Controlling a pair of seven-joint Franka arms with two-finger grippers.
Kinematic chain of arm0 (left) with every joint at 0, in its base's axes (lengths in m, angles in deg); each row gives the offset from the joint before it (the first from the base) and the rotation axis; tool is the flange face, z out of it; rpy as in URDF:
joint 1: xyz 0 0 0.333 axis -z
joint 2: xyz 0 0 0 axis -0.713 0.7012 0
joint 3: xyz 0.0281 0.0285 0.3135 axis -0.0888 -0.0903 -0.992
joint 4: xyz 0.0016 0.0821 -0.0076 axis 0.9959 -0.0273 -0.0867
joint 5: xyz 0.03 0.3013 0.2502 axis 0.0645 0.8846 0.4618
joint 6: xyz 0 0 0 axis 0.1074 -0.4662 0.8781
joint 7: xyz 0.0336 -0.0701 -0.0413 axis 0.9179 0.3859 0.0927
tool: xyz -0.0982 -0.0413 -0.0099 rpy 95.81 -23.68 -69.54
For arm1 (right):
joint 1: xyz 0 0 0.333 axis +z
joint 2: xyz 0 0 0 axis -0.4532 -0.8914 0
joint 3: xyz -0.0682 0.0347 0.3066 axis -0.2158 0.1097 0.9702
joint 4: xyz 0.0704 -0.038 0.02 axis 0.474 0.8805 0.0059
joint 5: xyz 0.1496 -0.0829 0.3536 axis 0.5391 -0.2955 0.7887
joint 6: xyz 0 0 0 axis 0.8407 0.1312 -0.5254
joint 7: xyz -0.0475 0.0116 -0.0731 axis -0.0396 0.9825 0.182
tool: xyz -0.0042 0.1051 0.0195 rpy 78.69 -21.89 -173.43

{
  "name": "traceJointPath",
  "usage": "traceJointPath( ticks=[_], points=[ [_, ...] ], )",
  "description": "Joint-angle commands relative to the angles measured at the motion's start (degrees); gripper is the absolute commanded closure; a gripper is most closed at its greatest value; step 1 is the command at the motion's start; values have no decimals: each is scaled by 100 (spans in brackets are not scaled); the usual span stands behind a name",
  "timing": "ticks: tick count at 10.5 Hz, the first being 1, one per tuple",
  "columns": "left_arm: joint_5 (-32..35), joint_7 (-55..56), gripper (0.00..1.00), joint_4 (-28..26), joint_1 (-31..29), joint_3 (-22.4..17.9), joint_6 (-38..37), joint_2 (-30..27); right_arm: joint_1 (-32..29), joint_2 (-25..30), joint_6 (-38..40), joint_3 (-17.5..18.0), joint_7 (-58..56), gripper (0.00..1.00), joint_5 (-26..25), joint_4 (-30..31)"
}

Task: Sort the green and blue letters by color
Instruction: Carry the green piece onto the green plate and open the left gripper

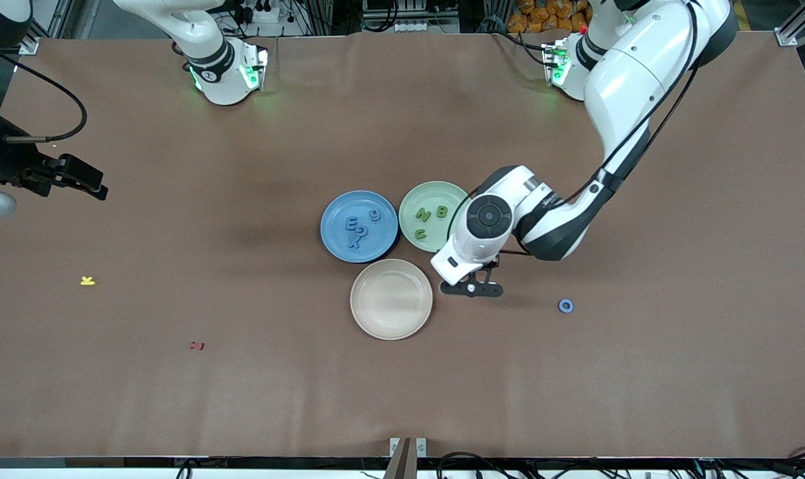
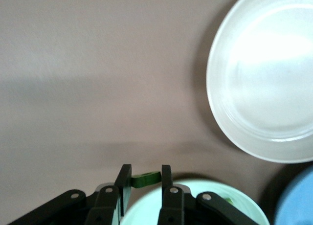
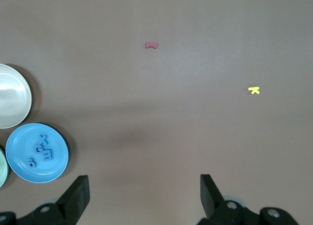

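Left arm reaches in from its base, elbow bent, wrist pointing down; left claw (image 1: 472, 288) low over the worktop, fingers (image 2: 166, 181) pinched on a small green letter (image 2: 145, 178). Right arm waits at its end, right claw (image 3: 144, 195) spread wide, holding nothing.

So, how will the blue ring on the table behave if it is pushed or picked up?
The blue ring lies flat, so it would probably slide, not roll. It looks thin and small, likely light. Its low edge may be hard for jaws to catch.
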Motion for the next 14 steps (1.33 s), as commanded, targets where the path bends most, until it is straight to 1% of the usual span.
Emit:
traceJointPath(
  ticks=[1,4,5,6,9,10,11,12,14],
  points=[
    [-266,633,100,-78,-97,438,-715,-120,-44,36,78,17,-84,0,68,18],
    [-266,1408,100,-113,104,668,-1059,-103,-44,36,78,17,-84,0,68,18],
    [-275,1566,82,-113,175,686,-1113,-94,-44,27,69,17,-84,0,68,18],
    [-310,1576,1,-113,184,686,-1122,-76,-35,9,69,17,-84,0,68,18],
    [-310,1603,0,-43,149,703,-1122,-129,-35,9,78,17,-84,0,68,18],
    [-310,1603,0,-34,88,764,-1122,-294,-44,9,78,17,-84,0,68,18],
    [-302,1594,0,-42,35,765,-1122,-566,-44,9,69,17,-84,0,68,18],
    [-302,1577,0,-43,-52,722,-1122,-977,-35,9,78,17,-84,0,68,18],
    [-205,1524,0,-43,-420,704,-1122,-1594,-44,9,78,17,-84,0,68,27]
  ],
)
